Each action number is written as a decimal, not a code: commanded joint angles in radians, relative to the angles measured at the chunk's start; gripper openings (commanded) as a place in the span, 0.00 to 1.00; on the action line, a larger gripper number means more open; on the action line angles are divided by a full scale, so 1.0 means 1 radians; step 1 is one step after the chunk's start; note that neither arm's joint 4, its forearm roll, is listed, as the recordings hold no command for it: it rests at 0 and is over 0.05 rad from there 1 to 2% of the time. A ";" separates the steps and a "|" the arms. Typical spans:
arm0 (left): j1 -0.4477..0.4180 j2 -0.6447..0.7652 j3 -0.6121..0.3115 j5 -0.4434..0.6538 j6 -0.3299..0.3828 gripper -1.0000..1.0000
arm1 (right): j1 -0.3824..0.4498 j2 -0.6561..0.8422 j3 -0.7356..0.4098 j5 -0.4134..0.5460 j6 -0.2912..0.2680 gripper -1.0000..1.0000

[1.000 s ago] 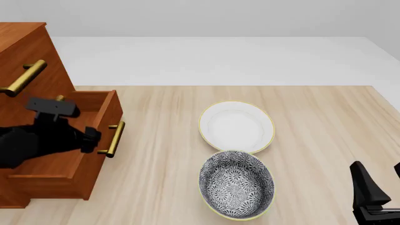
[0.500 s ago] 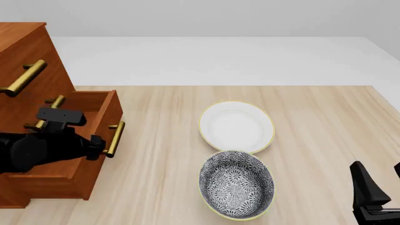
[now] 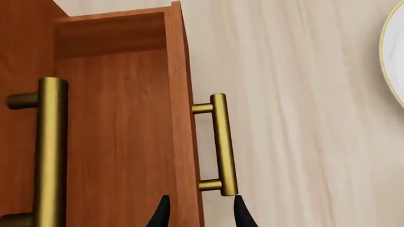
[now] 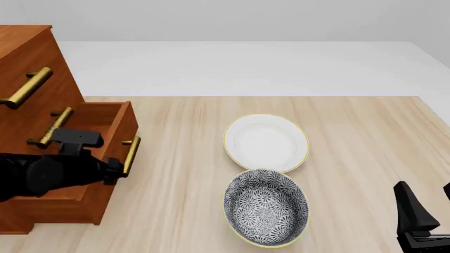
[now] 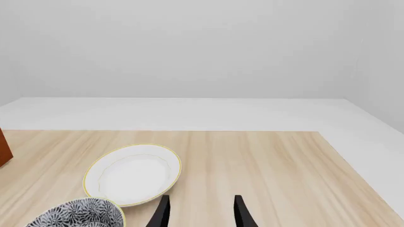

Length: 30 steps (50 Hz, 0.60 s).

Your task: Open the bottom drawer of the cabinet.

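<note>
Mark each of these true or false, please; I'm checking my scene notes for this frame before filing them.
1. The bottom drawer stands pulled out of the cabinet. True.
2. The left hand is clamped on the drawer's brass handle. False: its fingertips are apart, just short of the handle's end.
3. The patterned bowl sits nearer the arms than the white bowl. True.
4. The right hand holds the white bowl. False: it is open and holds nothing.

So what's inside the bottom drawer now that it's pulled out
Only bare wood shows inside the bottom drawer; nothing visible lies in it. In the front view the left arm covers much of the interior, and the left wrist view shows just part of it.
</note>
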 commanded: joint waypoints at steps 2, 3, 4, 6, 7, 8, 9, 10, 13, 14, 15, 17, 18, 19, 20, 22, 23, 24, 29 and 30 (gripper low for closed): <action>-0.024 0.018 0.007 -0.013 -0.020 1.00 | 0.000 0.000 0.000 0.000 0.000 1.00; -0.030 0.013 0.007 -0.009 -0.025 1.00 | 0.000 0.000 0.000 0.000 0.000 1.00; -0.036 0.006 0.007 -0.003 -0.026 1.00 | 0.000 0.000 0.000 0.000 0.000 1.00; -0.067 -0.022 0.006 0.014 -0.024 1.00 | 0.000 0.000 0.000 0.000 0.000 1.00; -0.070 -0.030 0.005 0.020 -0.020 1.00 | 0.000 0.000 0.000 0.000 0.000 1.00; -0.071 -0.034 0.003 0.023 -0.021 1.00 | 0.000 0.000 0.000 0.000 0.000 1.00; -0.070 -0.033 0.001 0.025 -0.022 1.00 | 0.000 0.000 0.000 0.000 0.000 1.00; -0.074 -0.032 -0.001 0.026 -0.024 1.00 | 0.000 0.000 0.000 0.000 0.000 1.00; -0.083 -0.037 -0.004 0.028 -0.026 1.00 | 0.000 0.000 0.000 0.000 0.000 1.00; -0.087 -0.039 -0.006 0.030 -0.026 1.00 | 0.000 0.000 0.000 0.000 0.000 1.00; -0.093 -0.040 -0.007 0.031 -0.029 1.00 | 0.000 0.000 0.000 0.000 0.000 1.00; -0.106 -0.043 -0.008 0.030 -0.029 1.00 | 0.000 0.000 0.000 0.000 0.000 1.00; -0.108 -0.042 -0.009 0.028 -0.025 1.00 | 0.000 0.000 0.000 0.000 0.000 1.00; -0.117 -0.038 -0.012 0.027 -0.030 1.00 | 0.000 0.000 0.000 0.000 0.000 1.00; -0.126 -0.034 -0.014 0.026 -0.036 1.00 | 0.000 0.000 0.000 0.000 0.000 1.00; -0.138 -0.027 -0.019 0.020 -0.038 1.00 | 0.000 0.000 0.000 0.000 0.000 1.00; -0.152 -0.023 -0.022 0.018 -0.041 1.00 | 0.000 0.000 0.000 0.000 0.000 1.00; -0.158 -0.020 -0.023 0.015 -0.044 1.00 | 0.000 0.000 0.000 0.000 0.000 1.00; -0.198 -0.001 -0.029 0.004 -0.060 1.00 | 0.000 0.000 0.000 0.000 0.000 1.00; -0.202 0.000 -0.030 0.002 -0.060 1.00 | 0.000 0.000 0.000 0.000 0.000 1.00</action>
